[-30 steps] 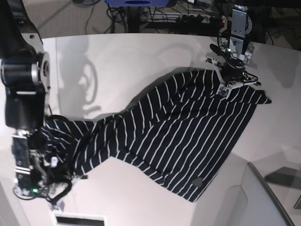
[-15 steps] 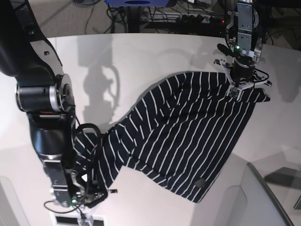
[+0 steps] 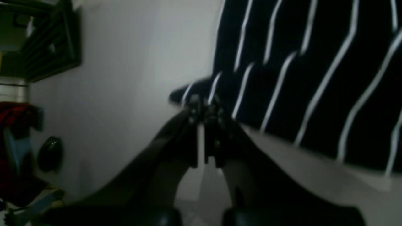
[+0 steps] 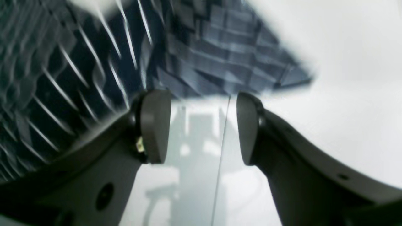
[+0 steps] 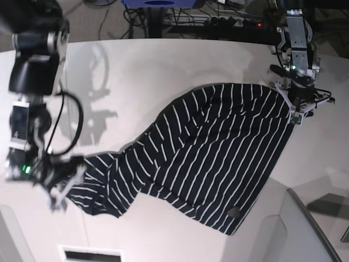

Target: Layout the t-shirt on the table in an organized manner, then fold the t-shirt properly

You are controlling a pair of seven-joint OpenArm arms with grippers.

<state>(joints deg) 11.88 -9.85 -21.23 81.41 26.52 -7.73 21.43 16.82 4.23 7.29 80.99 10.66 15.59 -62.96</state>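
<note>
The t-shirt [image 5: 207, 155], dark navy with thin white stripes, lies stretched diagonally over the white table [image 5: 163, 65], from lower left to upper right. My left gripper [image 5: 296, 112] is shut on the shirt's upper right corner; the left wrist view shows its fingertips pinched together on that cloth edge [image 3: 205, 110]. My right gripper [image 5: 62, 191] hovers by the shirt's lower left end, blurred. In the right wrist view it [image 4: 201, 125] stands open with nothing between the fingers [image 4: 154, 125], only bare table with a thin seam, and the t-shirt [image 4: 94, 62] lies just beyond.
A small dark grey patch [image 5: 230, 211] sits near the shirt's lower hem. A pale raised panel [image 5: 305, 229] fills the near right corner. Cables and a blue object [image 5: 158, 3] lie past the far edge. A black slot with a white rim [image 5: 90, 255] is at the front left.
My right gripper has opened and let go of the shirt's lower left end, which now rests on the table. My left gripper has pulled its corner further right, stretching the cloth.
</note>
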